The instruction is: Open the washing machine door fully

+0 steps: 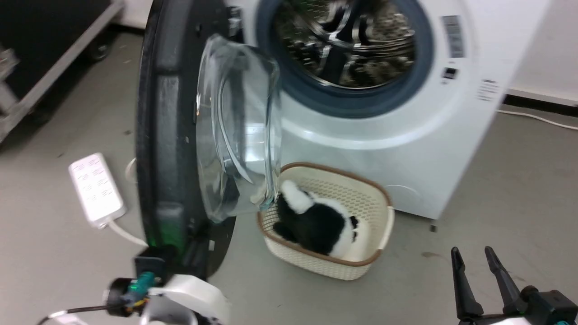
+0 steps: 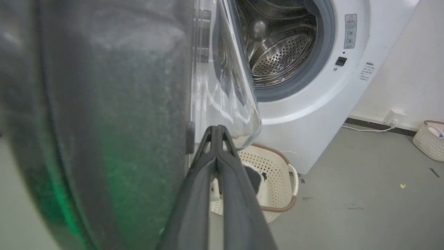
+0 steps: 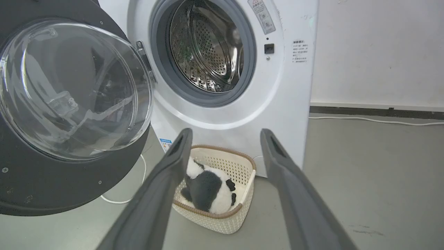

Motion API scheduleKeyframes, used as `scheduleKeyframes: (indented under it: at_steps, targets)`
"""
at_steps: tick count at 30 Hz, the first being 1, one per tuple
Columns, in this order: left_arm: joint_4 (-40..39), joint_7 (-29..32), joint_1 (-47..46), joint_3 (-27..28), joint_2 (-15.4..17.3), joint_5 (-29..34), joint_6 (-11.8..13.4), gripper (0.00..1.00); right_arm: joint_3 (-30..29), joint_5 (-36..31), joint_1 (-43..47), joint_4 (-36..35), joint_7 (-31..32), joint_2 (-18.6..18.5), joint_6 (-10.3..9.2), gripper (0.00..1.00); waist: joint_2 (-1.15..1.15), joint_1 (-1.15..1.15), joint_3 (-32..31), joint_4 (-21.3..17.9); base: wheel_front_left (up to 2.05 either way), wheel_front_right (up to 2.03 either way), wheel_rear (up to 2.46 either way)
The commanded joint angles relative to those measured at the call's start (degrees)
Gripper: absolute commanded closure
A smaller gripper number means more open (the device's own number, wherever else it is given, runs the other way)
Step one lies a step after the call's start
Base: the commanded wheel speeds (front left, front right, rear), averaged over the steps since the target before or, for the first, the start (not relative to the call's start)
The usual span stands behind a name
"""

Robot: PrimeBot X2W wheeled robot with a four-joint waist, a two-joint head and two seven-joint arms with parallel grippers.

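Note:
The washing machine door [image 1: 167, 135] stands swung out, edge-on at the left of the head view, its clear glass bowl [image 1: 239, 131] bulging toward the white washing machine [image 1: 406, 149]. The steel drum [image 1: 347, 40] with its grey gasket lies exposed. In the left wrist view my left gripper [image 2: 216, 129] is shut with nothing between its fingers, pointing along the door's inner black face [image 2: 104, 104] just below the glass bowl [image 2: 225, 86]. At the lower right my right gripper [image 1: 478, 257] hangs open, well away from the door [image 3: 52, 187], fingers [image 3: 166, 173] spread and nothing between them.
A cream perforated basket [image 1: 384, 212] holding a black-and-white plush toy [image 1: 316, 221] sits on the floor before the machine, under the glass bowl. A white power strip [image 1: 97, 189] lies left of the door. A black wheeled case [image 1: 45, 45] stands far left; a second basket [image 2: 428, 142] by the wall.

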Motion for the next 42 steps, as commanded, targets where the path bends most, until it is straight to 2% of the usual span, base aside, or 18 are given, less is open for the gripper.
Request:
scheduleKeyframes:
  at_steps: [1,6,12,25,34,42]
  targets:
    - [-0.4,0.0,-0.5,1.3,1.0,-0.5,0.6,1.0,0.1,-0.4,0.3,-0.5,0.3,0.2,0.06,0.0,0.0,0.0,1.3,2.9,0.0,0.0,0.0]
    - [0.2,0.4,-3.1,5.3,3.8,-2.4,0.8,1.0,0.5,-1.7,-0.6,-2.1,1.8,0.2,0.06,0.0,0.0,0.0,4.4,5.4,0.0,0.0,0.0]
    - [3.0,0.7,-8.4,10.4,7.5,-5.3,0.5,1.0,0.5,-3.7,-2.1,-4.8,4.1,0.2,0.06,0.0,0.0,0.0,8.9,6.6,0.0,0.0,0.0]
    - [15.9,-2.1,-20.1,19.1,13.4,-11.7,-1.1,1.0,-0.1,-6.0,-3.2,-8.8,7.0,0.1,0.06,0.0,0.0,0.0,14.3,5.7,0.0,0.0,0.0]
    - [23.7,-5.4,-24.2,19.7,15.1,-12.1,-2.7,1.0,-1.2,-6.0,-3.4,-9.0,7.2,0.1,0.06,0.0,0.0,0.0,13.5,4.8,0.0,0.0,0.0]
    - [21.6,-7.3,-22.6,16.4,14.2,-9.1,-3.9,1.0,-1.6,-4.9,-3.5,-6.6,5.0,0.2,0.06,0.0,0.0,0.0,8.6,3.7,0.0,0.0,0.0]
